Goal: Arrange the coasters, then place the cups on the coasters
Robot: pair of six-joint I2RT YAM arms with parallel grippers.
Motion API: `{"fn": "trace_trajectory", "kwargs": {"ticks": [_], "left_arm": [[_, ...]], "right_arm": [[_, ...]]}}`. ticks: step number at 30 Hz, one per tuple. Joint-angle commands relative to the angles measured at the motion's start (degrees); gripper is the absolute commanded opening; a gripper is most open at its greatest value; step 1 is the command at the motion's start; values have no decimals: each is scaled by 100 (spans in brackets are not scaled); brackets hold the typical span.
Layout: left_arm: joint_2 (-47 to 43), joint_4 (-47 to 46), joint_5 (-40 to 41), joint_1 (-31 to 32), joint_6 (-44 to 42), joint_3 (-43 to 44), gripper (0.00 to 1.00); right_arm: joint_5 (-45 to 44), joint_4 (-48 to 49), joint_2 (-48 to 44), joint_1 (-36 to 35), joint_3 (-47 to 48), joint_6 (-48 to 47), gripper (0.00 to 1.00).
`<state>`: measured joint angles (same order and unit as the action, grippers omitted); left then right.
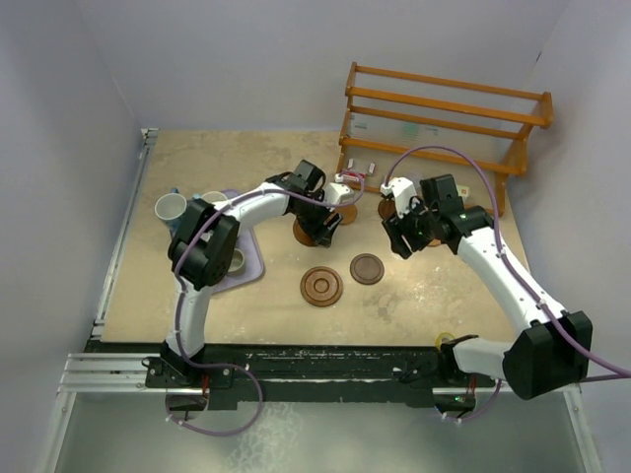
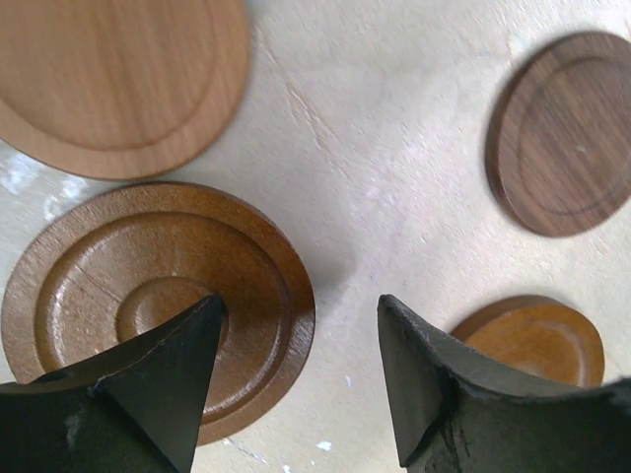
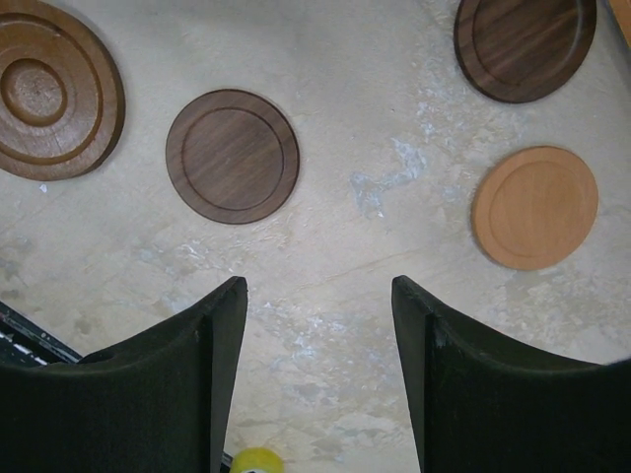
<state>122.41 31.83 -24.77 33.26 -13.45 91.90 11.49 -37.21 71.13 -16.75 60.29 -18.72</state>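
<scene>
The table (image 1: 434, 296) holds the tray (image 1: 254, 264) at nine o'clock, cups (image 1: 170, 207) on and beside it. Left gripper (image 2: 298, 305) and right gripper (image 3: 317, 286) gape, empty. Coasters (image 1: 367, 268) lie flat at centre, one grooved under the left's finger. Stiff, light, thin wood, I judge: pinch across the rim.

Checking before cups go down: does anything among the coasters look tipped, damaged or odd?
Nothing stands out. The grooved coaster, dark coaster and orange coaster lie flat, uncracked, merely scattered. The table has pale scuffs, no spill.
</scene>
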Motion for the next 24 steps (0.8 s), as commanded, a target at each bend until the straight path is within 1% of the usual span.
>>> {"fn": "trace_trajectory", "kwargs": {"ticks": [1,5,8,11,14,20,24], "left_arm": [[-572,59,-480,-13,-12,-398,64],[-1344,-538,-683,13,-415,-1097,70],[-1764,-851,-659,190,-843,-1655,72],[-1964,-968,-323,502,-1326,-2092,73],[-2106,-1122,74,735,-1589,-2526,73],[-2208,-1539,795,1131,-1681,-3103,73],[-2173,-1589,1225,1209,-1780,-3242,73]], "right_arm": [[-131,254,46,49,16,188,64],[-125,291,197,56,114,229,64],[-151,315,316,58,168,227,65],[-98,311,502,58,233,238,65],[45,248,712,59,357,237,67],[230,178,1095,58,606,271,72],[244,151,1280,65,655,251,77]]}}
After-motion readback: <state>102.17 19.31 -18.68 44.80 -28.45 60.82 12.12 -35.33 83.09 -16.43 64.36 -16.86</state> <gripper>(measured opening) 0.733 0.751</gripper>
